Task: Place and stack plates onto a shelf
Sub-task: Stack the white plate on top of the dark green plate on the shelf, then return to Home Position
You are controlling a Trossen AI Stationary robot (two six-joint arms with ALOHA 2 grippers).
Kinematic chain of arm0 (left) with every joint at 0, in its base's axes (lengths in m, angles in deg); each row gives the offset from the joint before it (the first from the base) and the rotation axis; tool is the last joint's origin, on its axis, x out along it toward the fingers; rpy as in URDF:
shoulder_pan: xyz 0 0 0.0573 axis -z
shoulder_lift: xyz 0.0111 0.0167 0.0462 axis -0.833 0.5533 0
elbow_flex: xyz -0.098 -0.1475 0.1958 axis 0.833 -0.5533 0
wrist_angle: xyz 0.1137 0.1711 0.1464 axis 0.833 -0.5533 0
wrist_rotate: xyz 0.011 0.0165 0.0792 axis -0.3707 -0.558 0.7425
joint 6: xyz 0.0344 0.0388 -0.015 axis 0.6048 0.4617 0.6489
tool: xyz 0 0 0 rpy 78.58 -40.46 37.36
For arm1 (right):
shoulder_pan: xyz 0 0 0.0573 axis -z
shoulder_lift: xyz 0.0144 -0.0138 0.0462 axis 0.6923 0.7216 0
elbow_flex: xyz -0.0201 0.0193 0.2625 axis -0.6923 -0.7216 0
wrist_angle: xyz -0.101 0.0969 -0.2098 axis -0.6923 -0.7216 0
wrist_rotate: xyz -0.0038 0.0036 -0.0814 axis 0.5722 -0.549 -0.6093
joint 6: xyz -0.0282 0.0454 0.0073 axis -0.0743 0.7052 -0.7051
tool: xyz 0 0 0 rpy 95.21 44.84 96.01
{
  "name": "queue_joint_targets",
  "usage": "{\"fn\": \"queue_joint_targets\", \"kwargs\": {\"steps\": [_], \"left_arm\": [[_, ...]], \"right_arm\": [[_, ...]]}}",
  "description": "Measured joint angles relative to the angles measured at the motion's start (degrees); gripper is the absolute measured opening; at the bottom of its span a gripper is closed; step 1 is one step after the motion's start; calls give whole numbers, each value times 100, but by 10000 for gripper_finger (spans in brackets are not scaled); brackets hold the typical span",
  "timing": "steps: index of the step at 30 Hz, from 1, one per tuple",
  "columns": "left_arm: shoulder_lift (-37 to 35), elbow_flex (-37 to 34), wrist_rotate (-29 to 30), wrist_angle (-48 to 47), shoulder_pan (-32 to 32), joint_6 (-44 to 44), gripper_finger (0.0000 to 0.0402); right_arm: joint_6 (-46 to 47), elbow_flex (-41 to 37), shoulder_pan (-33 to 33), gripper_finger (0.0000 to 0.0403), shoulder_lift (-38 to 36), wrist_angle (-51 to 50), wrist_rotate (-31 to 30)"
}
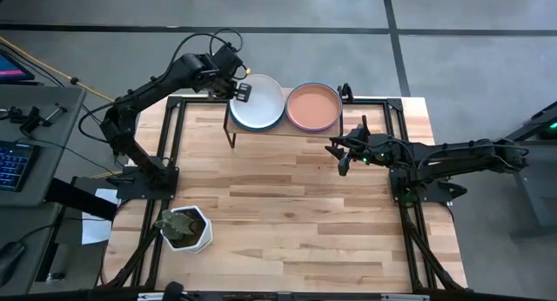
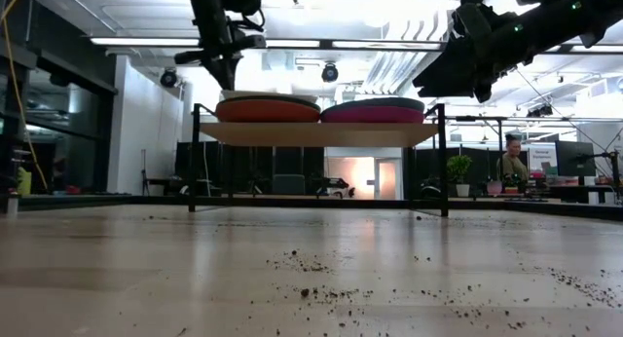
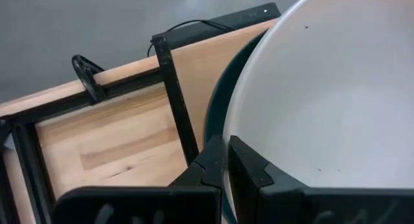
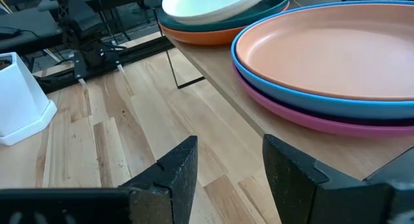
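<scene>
The shelf (image 1: 283,125) stands at the 12 o'clock edge of the worktop (image 1: 287,214), seen from above, and it carries two stacks of plates side by side. The stack toward 9 o'clock has the white plate (image 1: 258,102) on top, then the teal plate (image 4: 259,10), then the red plate (image 2: 267,110) at the bottom. In the right wrist view the white plate sits tilted, one side raised above the teal one. The stack toward 3 o'clock has the salmon plate (image 1: 313,106) on top, the blue plate (image 4: 304,98) under it and the pink plate (image 4: 323,120) lowest. The two stacks are just beside each other.

The left pincer (image 1: 241,93) is at the 9 o'clock rim of the white plate. In the left wrist view its fingers (image 3: 249,169) are pressed onto that rim, one at each face of it, so it pinches the white plate.

The right pincer (image 1: 341,151) hangs above the worktop at about 4 o'clock from the shelf, near it but apart. Its fingers (image 4: 178,166) are spread and hold nothing.

A white pot (image 1: 185,229) with a plant stands near the 7 o'clock corner of the worktop, well apart from the shelf. Dark crumbs (image 2: 321,279) lie on the worktop in the low view.
</scene>
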Motion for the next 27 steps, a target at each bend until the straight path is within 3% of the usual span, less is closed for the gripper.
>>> {"fn": "queue_joint_targets", "kwargs": {"steps": [9,20,27], "left_arm": [[4,0,-132,19,24,149,11],[4,0,-12,73,26,296,82],[-75,2,33,681,31,822,117]], "right_arm": [[42,0,0,156,0,0,0],[41,0,0,156,0,2,-2],[-5,-4,1,156,0,17,-76]]}}
